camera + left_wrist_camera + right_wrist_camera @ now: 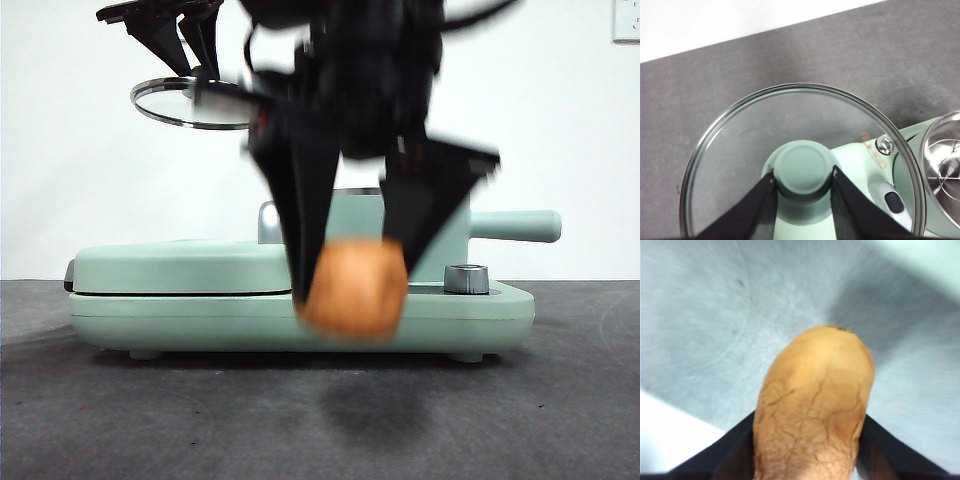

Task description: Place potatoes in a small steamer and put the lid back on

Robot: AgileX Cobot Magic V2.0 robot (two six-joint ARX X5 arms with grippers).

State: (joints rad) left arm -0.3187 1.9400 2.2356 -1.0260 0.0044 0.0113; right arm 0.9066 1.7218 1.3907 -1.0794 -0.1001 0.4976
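The potato (353,287), one orange-brown lump, hangs above the dark table (120,420) in the front view, clamped between the two black jaws of the right gripper (350,285), which comes down from the top of the picture, big and blurred. It is clear of the tabletop, with its shadow on the table below, and hangs in front of the mint-green appliance base (200,315). Behind the gripper stands one small steamer (452,232), its straight side handle (515,226) pointing away to the side; one steel dial (466,278) sits on the base below that handle. Beside the steamer lies one flat mint-green griddle cover (170,267). High up near the top, the left gripper (190,68) holds the one glass lid (185,103) in the air, about level.

In the left wrist view, the left gripper (803,182) has its jaws closed around the mint-green knob (803,171) of the lid (740,145). Through the glass show the base, the dial (884,145) and small orange markings beside it, too small to read. The steamer's open steel rim (927,165) shows at the edge.

In the right wrist view, the right gripper (810,440) squeezes the potato (815,405), whose skin is finely cracked; the grey table (715,315) beyond is blurred. No brand name or readable writing shows in any view.
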